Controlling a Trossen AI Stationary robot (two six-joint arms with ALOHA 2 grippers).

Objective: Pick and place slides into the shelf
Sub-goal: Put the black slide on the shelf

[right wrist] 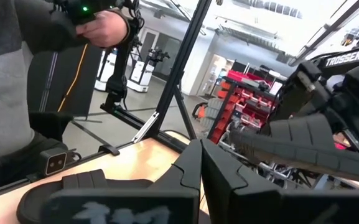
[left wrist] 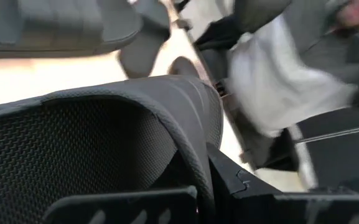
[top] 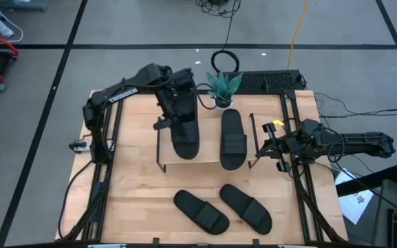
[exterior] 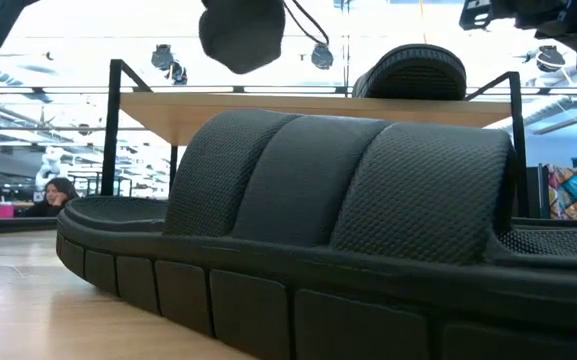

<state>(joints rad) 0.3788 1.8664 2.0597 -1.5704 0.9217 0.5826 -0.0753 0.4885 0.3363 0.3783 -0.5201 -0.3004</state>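
Four black slides show. One slide lies sole-down on the right half of the shelf, a low wood board in thin black side frames. Two more slides lie flat on the table near its front edge. My left gripper is shut on the fourth slide, which hangs above the shelf's left half and also shows in the low view. My right gripper waits shut and empty just right of the shelf's right frame. My left gripper holds the slide by its wide strap, with the strap's edge between its two fingers. The fingers slant down from the table's far side. The slide hangs clear above the shelf board, lengthwise along the shelf's depth.
A small potted plant stands just behind the shelf, with a black flat device to its right. The shelf's black side frames rise at both ends of the board. A person in grey stands beyond the table.
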